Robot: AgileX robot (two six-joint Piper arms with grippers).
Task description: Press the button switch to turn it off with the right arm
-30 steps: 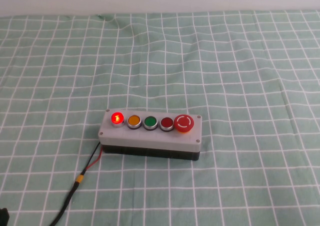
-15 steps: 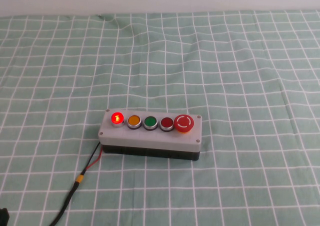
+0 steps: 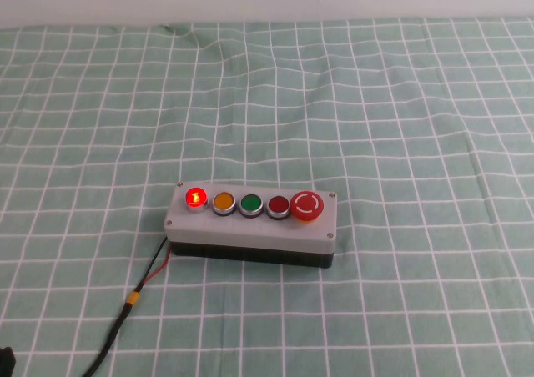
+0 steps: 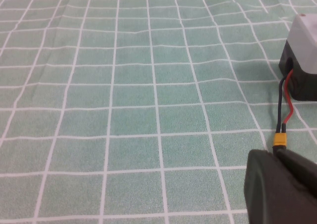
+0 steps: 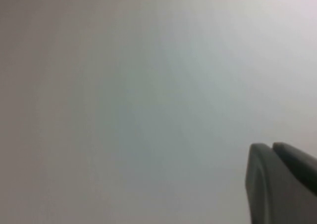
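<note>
A pale green cloth (image 3: pixel 375 127) with a white grid covers the counter, carrying a grey-topped, black-based box (image 3: pixel 250 231) whose button switch (image 3: pixel 194 197) glows bright red beside yellow, green, dark red buttons, with what seems a red-and-black cable (image 3: pixel 154 268).

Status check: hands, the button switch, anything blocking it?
Left hand low by the cable, right hand facing blank wall. Button switch lit, unpressed. Nothing over it.
</note>
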